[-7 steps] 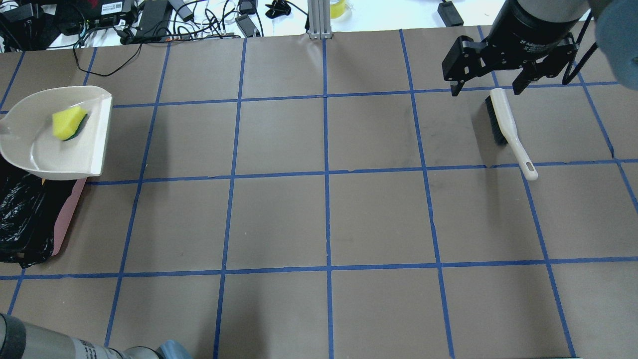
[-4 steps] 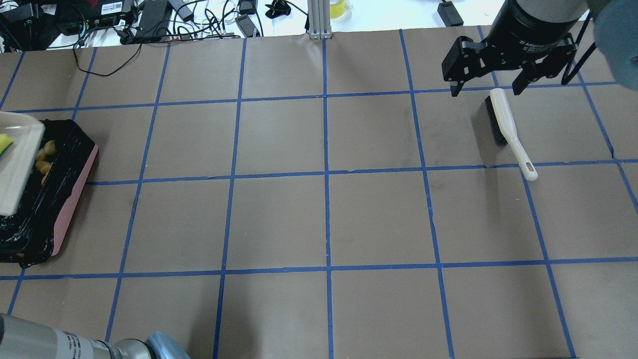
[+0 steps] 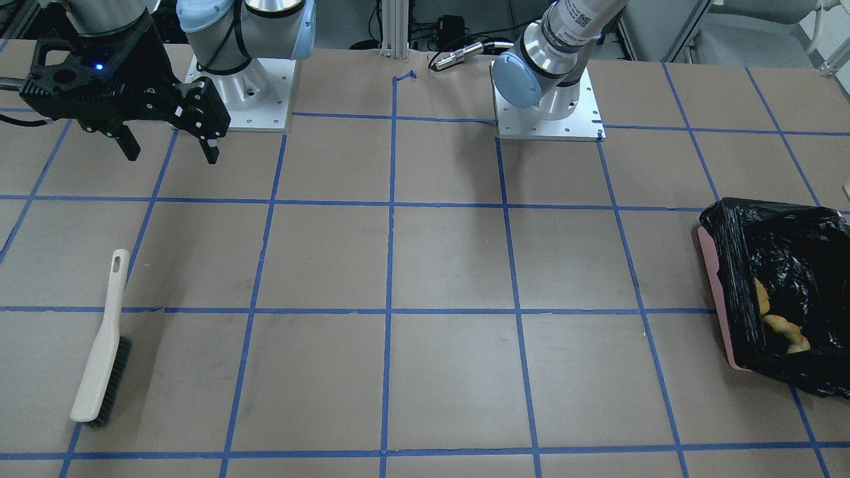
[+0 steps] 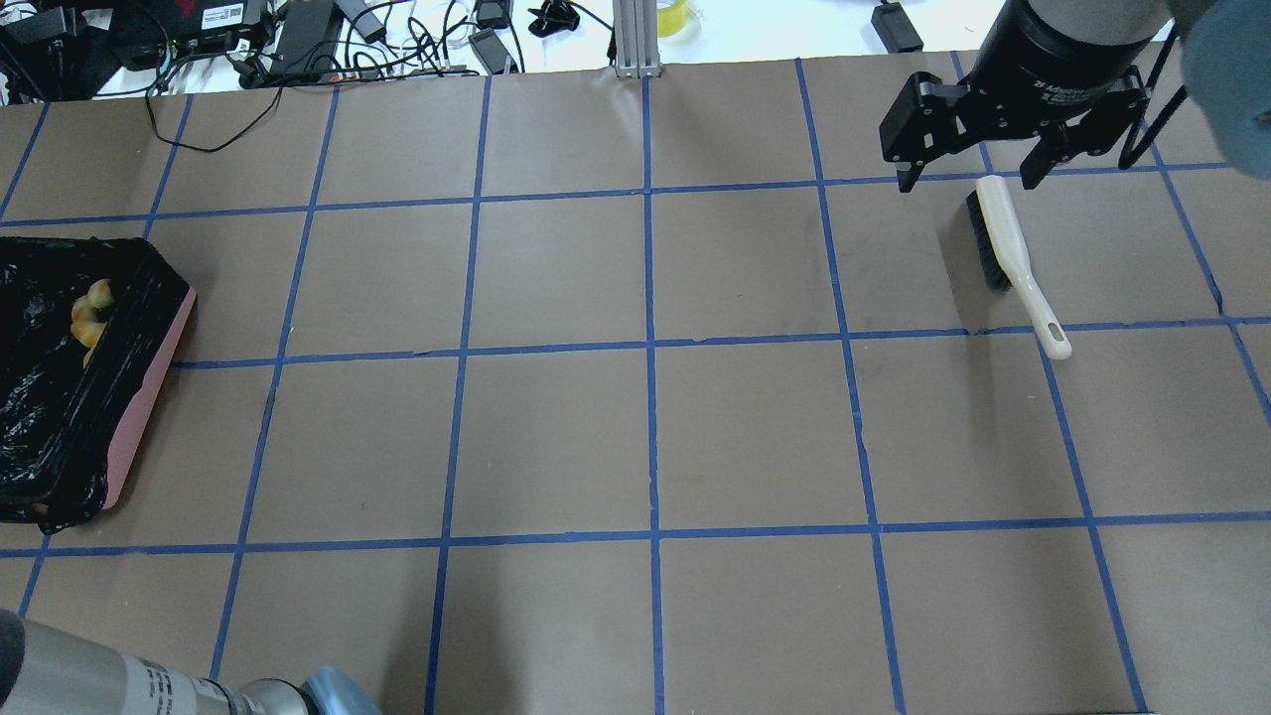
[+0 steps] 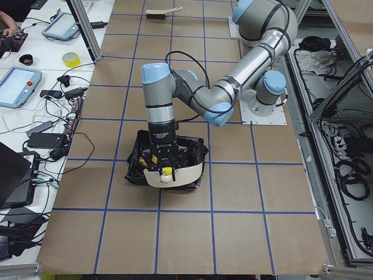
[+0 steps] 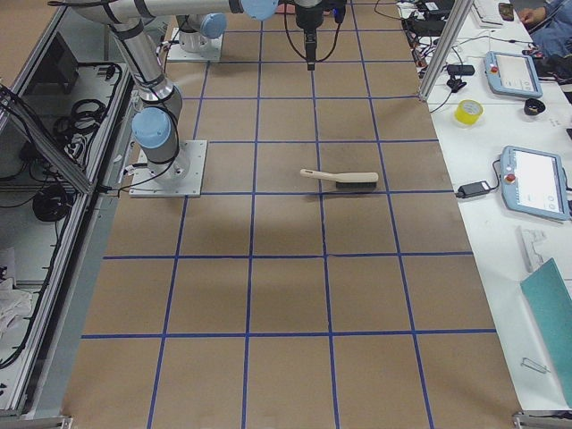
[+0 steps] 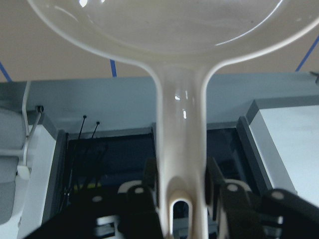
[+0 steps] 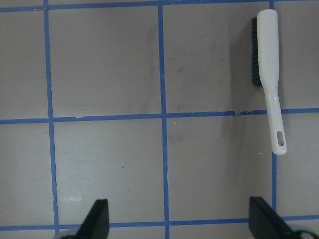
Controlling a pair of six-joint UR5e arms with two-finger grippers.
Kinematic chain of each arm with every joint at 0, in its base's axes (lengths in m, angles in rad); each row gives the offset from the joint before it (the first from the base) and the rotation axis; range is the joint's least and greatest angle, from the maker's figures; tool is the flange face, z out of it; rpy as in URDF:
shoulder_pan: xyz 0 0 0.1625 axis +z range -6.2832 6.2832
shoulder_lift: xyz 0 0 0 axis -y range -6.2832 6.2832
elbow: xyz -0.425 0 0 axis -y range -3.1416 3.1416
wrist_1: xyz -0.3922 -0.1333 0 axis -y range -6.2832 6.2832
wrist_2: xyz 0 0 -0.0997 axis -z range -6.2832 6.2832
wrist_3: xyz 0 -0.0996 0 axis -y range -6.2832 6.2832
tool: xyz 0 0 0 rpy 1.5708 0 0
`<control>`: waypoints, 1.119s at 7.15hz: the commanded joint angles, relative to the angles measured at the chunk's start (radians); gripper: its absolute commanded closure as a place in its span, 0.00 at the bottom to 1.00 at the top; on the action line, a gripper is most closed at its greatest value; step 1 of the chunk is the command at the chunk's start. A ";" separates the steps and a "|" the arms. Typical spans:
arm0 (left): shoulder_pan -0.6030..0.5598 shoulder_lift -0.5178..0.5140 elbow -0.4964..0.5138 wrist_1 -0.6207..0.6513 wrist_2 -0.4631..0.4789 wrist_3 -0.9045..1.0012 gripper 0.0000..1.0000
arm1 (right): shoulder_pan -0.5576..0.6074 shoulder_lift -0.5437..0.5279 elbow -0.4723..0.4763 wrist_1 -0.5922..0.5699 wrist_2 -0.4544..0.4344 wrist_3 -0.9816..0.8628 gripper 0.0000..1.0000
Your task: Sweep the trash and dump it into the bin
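Note:
The bin (image 4: 139, 407), a pink tub lined with a black bag, stands at the table's left end; it also shows in the front view (image 3: 714, 292). An orange-yellow lump (image 3: 761, 297) and a pale curved slice (image 3: 790, 332) lie inside it. My left gripper (image 7: 182, 191) is shut on the cream dustpan's handle (image 7: 181, 124). In the left side view the dustpan (image 5: 180, 174) tilts over the bin with a yellow piece (image 5: 166, 173) at its lip. My right gripper (image 4: 968, 182) is open and empty, above the table beside the brush (image 4: 1003, 248).
The brush lies flat on the table at the right (image 3: 99, 358), handle toward the robot. Cables and power bricks (image 4: 298, 30) and an aluminium post (image 4: 635, 40) line the far edge. Tablets (image 6: 536, 179) sit on the side bench.
The dustpan with the yellow-green sponge has swung left, out of the overhead view. The bin is uncovered and shows trash inside. The right gripper and the brush have not moved.

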 commanded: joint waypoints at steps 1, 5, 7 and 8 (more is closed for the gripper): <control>-0.148 0.052 -0.177 0.236 0.142 -0.040 1.00 | 0.000 0.000 0.000 0.000 0.001 0.000 0.00; -0.189 0.056 -0.349 0.430 0.202 -0.074 1.00 | -0.001 0.000 0.000 0.000 0.001 0.000 0.00; -0.189 0.063 -0.336 0.407 0.196 -0.042 1.00 | 0.000 0.000 0.000 0.000 0.001 0.000 0.00; -0.184 0.081 -0.266 0.349 0.173 0.025 1.00 | 0.000 0.000 0.000 0.000 0.001 0.000 0.00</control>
